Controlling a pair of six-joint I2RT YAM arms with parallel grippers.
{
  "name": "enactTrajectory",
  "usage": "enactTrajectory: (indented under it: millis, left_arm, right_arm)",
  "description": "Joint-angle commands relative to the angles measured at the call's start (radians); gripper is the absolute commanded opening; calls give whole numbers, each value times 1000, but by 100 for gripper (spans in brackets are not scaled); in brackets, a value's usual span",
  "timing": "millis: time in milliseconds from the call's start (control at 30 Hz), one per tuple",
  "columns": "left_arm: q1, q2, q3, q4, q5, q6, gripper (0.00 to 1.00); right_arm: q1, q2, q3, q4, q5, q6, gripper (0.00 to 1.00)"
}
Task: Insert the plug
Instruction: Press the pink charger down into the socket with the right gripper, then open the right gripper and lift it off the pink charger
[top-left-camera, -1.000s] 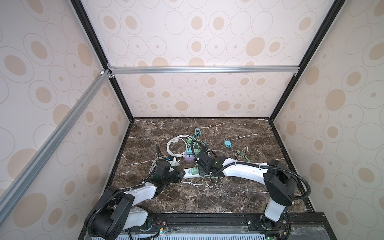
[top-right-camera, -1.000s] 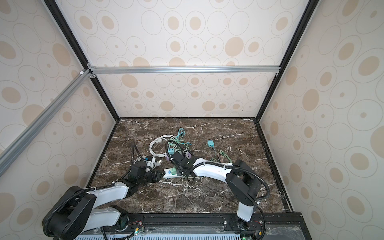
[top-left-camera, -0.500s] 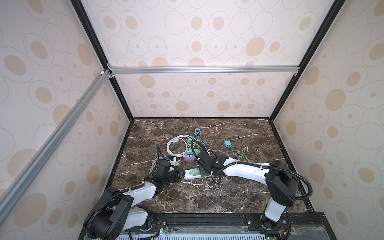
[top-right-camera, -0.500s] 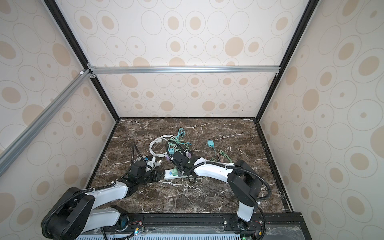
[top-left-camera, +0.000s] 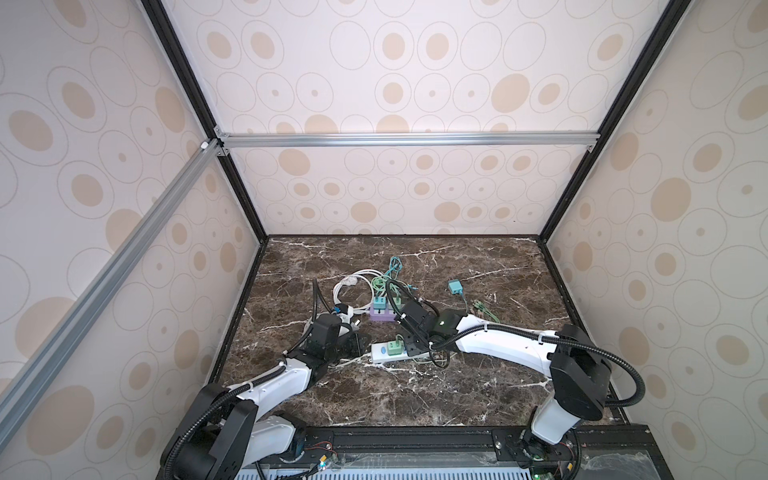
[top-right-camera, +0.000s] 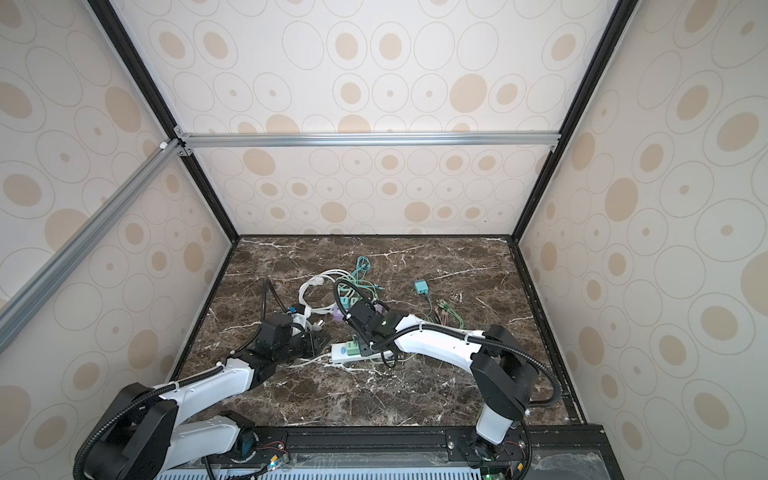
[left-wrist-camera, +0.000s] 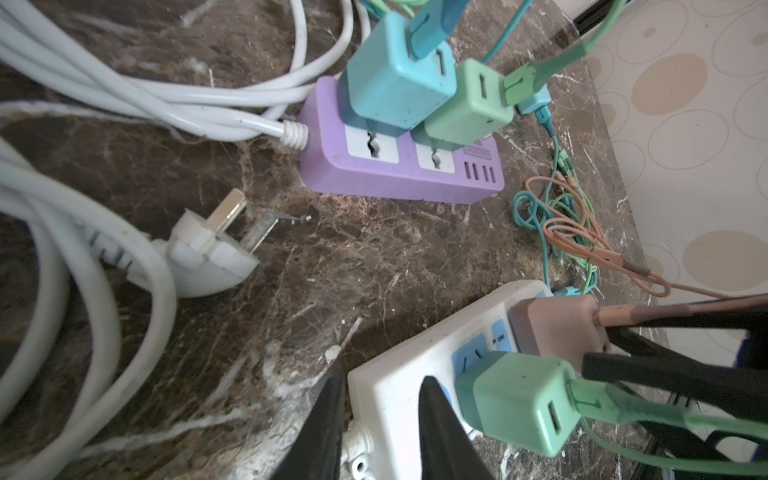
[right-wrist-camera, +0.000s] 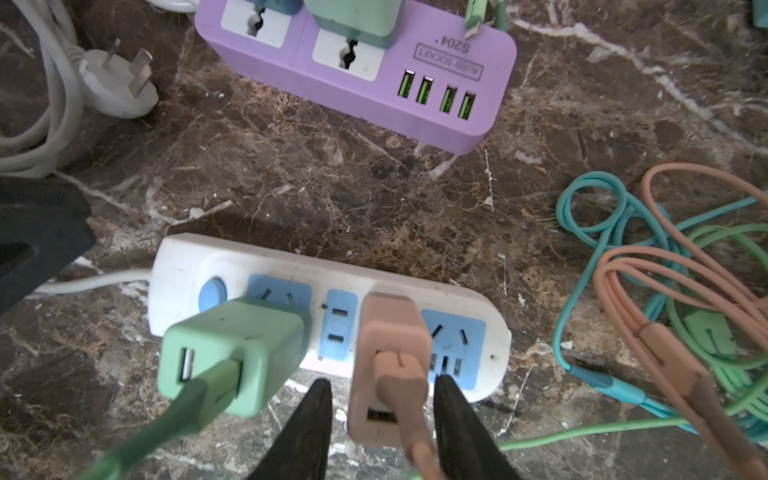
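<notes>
Your right pincer (right-wrist-camera: 382, 380) has just parted around the seated pink plug (right-wrist-camera: 390, 332); your left pincer (left-wrist-camera: 380, 386) is open above the white power strip (left-wrist-camera: 395, 374); insertion appears complete.

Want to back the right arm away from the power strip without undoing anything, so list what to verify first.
1. Seating of the salmon-pink square charger in the white plastic power strip: ok, no prongs showing.
2. Gap around the charger at the right pincer: ok, its fingers stand either side without touching.
3. Hold by the left pincer on the strip: not ok, open above its cord end.
4. Path of the salmon-pink cable: not ok, it trails out between the right pincer's fingers and may snag.
5. Seating of the mint-green square charger alongside: ok, looks flush.
</notes>
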Motion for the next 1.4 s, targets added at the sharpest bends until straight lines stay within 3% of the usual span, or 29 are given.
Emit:
enactTrajectory:
  millis: [0, 267, 467, 700, 967, 1100, 1233, 1367]
  left_arm:
    - [-4, 13, 69, -49, -22, 40, 32]
    - [-3, 47, 161, -115, -24, 75, 33]
    - [-3, 63, 195, -125, -24, 71, 33]
    - [3, 18, 208, -170, -37, 83, 35]
    - [24, -31, 218, -223, -48, 109, 36]
    - [28, -51, 209, -226, -47, 110, 36]
    - [31, -65, 206, -224, -44, 109, 36]
    - [31, -73, 203, -225, -41, 110, 36]
  right_arm:
    - [0, -67, -31, -44, -34, -14, 48]
    - [0, -212, -118, -48, -152, -107, 60]
    - [0, -214, -123, -42, -237, -159, 62]
    - [-1, -310, -172, 102, -546, -274, 59]
    - [-72, -504, -179, 113, -534, -322, 53]
    - [-153, -584, -194, 110, -399, -296, 46]
    - [-245, -565, -203, 47, -282, -274, 38]
    - [-332, -507, -264, 129, -329, -241, 31]
